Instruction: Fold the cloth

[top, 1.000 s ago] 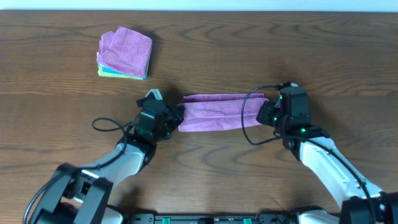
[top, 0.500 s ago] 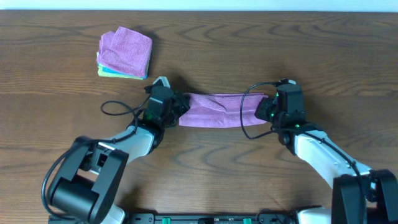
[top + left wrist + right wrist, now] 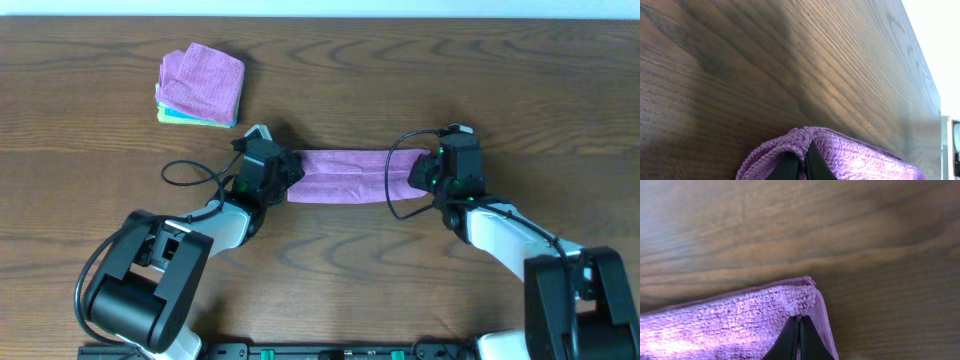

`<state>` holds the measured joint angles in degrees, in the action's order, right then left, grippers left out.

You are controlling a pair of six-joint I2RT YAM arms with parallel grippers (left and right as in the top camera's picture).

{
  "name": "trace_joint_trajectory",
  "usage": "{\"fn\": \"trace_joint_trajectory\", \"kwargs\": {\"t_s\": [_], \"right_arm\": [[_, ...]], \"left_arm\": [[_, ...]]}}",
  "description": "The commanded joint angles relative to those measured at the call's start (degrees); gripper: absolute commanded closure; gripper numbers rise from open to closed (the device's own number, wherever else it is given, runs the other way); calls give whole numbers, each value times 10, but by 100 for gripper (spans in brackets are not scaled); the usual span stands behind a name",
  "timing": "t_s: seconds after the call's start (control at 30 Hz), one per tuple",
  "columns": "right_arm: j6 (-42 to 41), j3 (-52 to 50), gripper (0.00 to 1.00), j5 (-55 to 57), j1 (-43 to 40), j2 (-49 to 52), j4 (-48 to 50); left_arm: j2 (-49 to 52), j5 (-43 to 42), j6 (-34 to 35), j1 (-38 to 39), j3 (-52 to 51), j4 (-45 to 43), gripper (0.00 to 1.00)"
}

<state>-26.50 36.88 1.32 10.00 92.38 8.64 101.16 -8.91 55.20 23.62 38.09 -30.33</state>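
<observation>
Overhead, cloth (image 3: 345,177): a purple strip on the counter (image 3: 520,90) near its middle, spanning the gap between the two arms. Its long axis runs left to right, and each short end points at a claw.
Overhead, left claw (image 3: 288,176): closed on the strip's left end.
Overhead, right claw (image 3: 420,175): closed on the right end.
Overhead, folded stack (image 3: 200,86): well apart at the far left, clear of the work.
Overhead, step in hand: by my judgement, the doubled strip is being laid out straight. Both ends should travel level and together, with light tension so the middle does not wrinkle.
Left wrist, cloth (image 3: 850,155): the end bunches into a rounded hump around the tips, low over the counter.
Left wrist, left claw (image 3: 800,164): tips pressed together with the pile pinched between them.
Left wrist, advice: pull gently outward to flatten that hump before releasing.
Right wrist, cloth (image 3: 730,317): the corner looks neat, with the layers aligned and flat on the counter.
Right wrist, right claw (image 3: 799,341): tips narrow, gripping just inside the corner.
Right wrist, advice: release straight upward so the corner is not dragged askew.
</observation>
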Motion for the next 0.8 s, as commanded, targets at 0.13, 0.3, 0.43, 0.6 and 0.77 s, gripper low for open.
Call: {"fn": "trace_joint_trajectory", "kwargs": {"t_s": [0.13,0.3,0.43,0.6,0.77], "right_arm": [[20,-2,98,15,2,7,6],[19,-2,77,15,2,7,5],[19,-2,66,13,2,4,-5],[17,-2,46,12,1,-32,-46],[-4,-2,23,14,0,-122,-125]], "left_arm": [[5,29,-26,-9,11,0,90],[5,30,-35,-9,11,0,52],[0,19,-45,-14,11,0,37],[-33,-9,-87,-26,11,3,33],[-105,-20,-94,-41,11,70,31]]}}
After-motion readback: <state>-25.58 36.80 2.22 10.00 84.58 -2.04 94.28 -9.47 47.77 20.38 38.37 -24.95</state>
